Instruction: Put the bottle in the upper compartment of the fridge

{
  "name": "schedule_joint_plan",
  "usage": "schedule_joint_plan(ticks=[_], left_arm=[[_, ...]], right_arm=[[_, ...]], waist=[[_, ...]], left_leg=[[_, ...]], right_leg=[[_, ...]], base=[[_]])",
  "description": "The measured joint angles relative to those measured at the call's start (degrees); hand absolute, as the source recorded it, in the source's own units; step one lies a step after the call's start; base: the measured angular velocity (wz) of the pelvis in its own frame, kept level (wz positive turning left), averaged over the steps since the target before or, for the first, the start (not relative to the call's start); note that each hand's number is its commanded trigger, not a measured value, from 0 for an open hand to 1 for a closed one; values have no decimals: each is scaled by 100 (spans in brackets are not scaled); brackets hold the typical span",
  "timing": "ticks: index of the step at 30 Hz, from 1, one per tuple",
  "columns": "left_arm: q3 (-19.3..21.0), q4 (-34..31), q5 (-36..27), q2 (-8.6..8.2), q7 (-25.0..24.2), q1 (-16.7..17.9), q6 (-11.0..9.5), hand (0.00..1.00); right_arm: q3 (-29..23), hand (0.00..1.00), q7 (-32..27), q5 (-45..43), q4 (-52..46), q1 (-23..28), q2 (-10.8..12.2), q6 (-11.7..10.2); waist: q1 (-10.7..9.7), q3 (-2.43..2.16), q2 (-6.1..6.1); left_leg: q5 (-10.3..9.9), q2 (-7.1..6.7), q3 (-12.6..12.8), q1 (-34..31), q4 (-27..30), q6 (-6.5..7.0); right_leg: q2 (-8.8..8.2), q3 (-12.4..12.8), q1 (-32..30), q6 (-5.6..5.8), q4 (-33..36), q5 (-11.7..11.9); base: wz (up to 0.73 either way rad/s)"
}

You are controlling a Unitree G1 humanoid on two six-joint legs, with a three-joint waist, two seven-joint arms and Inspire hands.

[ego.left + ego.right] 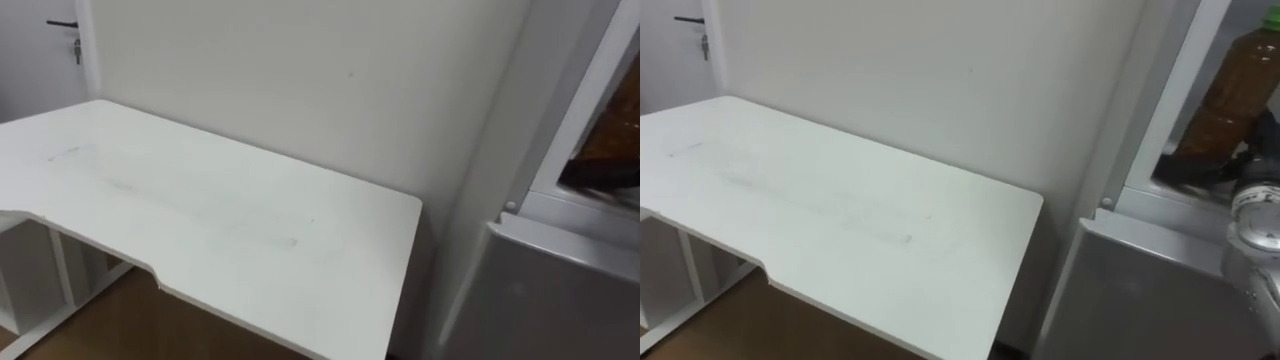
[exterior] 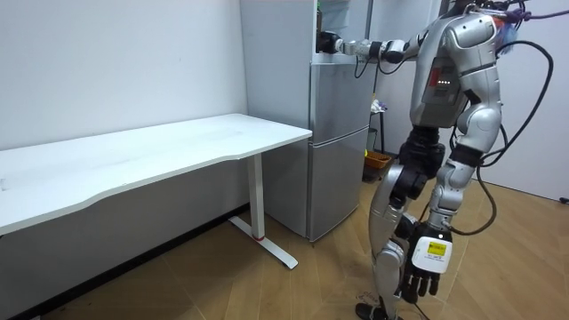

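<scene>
Currently the robot is standing in front of the fridge [image 2: 338, 133], which is sitting just beyond the right-hand end of the white worktop [image 1: 840, 190], and it is reaching its right arm up and forward into the upper compartment [image 1: 1162, 100]. The bottle [image 1: 1232, 85], full of brown liquid, is showing inside that compartment, close behind the front edge of the opening and leaning a little rather than standing quite plumb. The right hand [image 1: 1196, 170] is sitting at the bottle's lower part, and its dark fingers appear to be wrapping round it, so the bottle is probably hanging in the grip rather than resting on the shelf; whether its base is touching anything is hidden. The left hand [image 2: 423, 277] is hanging beside the thigh with its fingers relaxed and holding nothing.

The task is looking close to done: the step in hand is setting the bottle down and letting go. To do that well, the hand is best bringing the bottle upright first, then lowering it until the base is bearing flat on the shelf, a little further in from the front edge. Only then should the fingers be opening, and the arm should be drawing straight back along its own line, so the knuckles are not brushing the bottle and tipping it out over the lower door [image 1: 1140, 290].
</scene>
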Motion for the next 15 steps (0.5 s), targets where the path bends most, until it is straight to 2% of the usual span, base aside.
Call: schedule_joint_plan(ticks=[5,8,15], left_arm=[[12,-1,-1,-6,-46,-27,-7,0],[10,0,-6,-18,-44,0,-5,0],[10,-2,-4,-104,-1,3,-15,0]], right_arm=[[-72,0,148,2,-102,67,0,-1],[-132,0,178,2,-421,272,0,-7],[-229,0,475,7,-857,520,0,-13]], waist=[[-42,-4,17],[-42,-9,31],[-165,-20,55]], left_leg=[[-1,-6,24,39,-18,2],[4,-6,65,109,-77,9],[5,-11,83,164,-93,11]], right_leg=[[-2,27,24,4,-4,-3],[-2,85,43,8,-5,-5],[4,149,78,11,-6,-7]], base=[[-2],[-9],[-1]])
